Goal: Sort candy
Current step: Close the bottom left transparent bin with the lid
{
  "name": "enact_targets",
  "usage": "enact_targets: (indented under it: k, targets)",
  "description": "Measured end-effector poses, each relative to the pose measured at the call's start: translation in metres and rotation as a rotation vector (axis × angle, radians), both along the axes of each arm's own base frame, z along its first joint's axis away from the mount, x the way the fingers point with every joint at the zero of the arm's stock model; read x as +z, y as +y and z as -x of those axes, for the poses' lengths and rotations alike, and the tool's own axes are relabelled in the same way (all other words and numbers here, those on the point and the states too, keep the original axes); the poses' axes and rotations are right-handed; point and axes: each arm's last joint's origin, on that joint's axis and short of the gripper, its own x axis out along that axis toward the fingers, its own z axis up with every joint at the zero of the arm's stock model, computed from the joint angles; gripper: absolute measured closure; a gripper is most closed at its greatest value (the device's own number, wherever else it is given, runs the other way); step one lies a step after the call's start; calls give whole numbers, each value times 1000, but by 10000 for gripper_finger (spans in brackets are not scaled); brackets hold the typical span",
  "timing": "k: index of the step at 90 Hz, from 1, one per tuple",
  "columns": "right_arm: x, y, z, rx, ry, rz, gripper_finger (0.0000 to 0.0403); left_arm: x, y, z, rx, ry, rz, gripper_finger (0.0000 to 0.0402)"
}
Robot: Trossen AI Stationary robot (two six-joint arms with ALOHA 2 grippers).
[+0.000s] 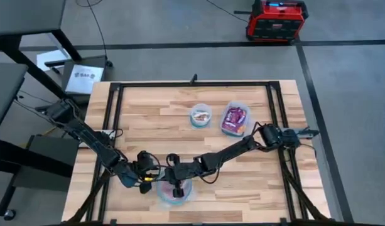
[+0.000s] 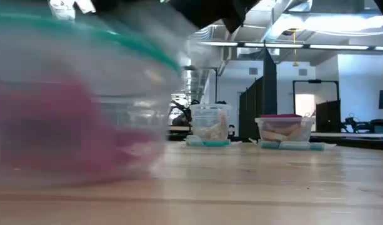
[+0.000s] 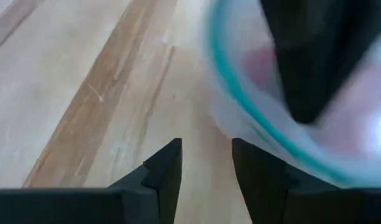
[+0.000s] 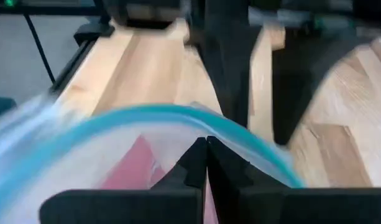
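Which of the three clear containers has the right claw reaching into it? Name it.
The round bowl at the table's near edge, holding pink candy; the right claw sits inside its rim. The other two containers stand farther back.

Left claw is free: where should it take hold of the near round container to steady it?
Grip the near round container's teal rim on the edge nearest the left claw, coming down over it from above. The rim is thin and raised, and the open fingers already face it. The right claw, shut, sits over the bowl, so avoid the middle.
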Motion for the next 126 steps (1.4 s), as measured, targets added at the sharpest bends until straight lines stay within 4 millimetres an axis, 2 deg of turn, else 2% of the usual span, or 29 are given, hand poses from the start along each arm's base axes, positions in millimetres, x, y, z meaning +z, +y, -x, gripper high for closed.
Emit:
enact_targets:
  k: [12, 17, 22, 34, 42, 68, 73, 84, 100, 112, 126]
  targets:
    - [37, -3, 11, 22, -1, -20, 403, 17, 6, 8, 1, -39, 31, 272]
    - [51, 3, 18, 38, 7, -40, 403, 25, 6, 11, -8, -73, 62, 272]
    - [57, 10, 27, 43, 44, -58, 403, 32, 5, 15, -23, -107, 96, 272]
    - [49, 36, 44, 50, 171, -92, 403, 46, -5, 18, -64, -216, 197, 272]
    - [41, 46, 53, -17, 230, -64, 403, 48, -17, 13, -98, -282, 258, 272]
    - [30, 22, 55, -172, 328, -1, 403, 7, -43, -24, -57, -160, 186, 272]
    - [28, 22, 57, -180, 354, 0, 403, 7, -45, -30, -45, -156, 173, 272]
    - [27, 28, 60, -167, 365, -5, 403, 2, -36, -34, -23, -70, 85, 272]
    - [30, 42, 63, -156, 342, -64, 403, 4, -12, -33, 20, 32, -34, 272]
    - [35, 47, 59, -137, 267, -98, 403, 12, 2, -39, 23, 18, -94, 272]
    - [39, 39, 52, -126, 216, -88, 403, 25, 9, -44, -20, -17, -133, 272]
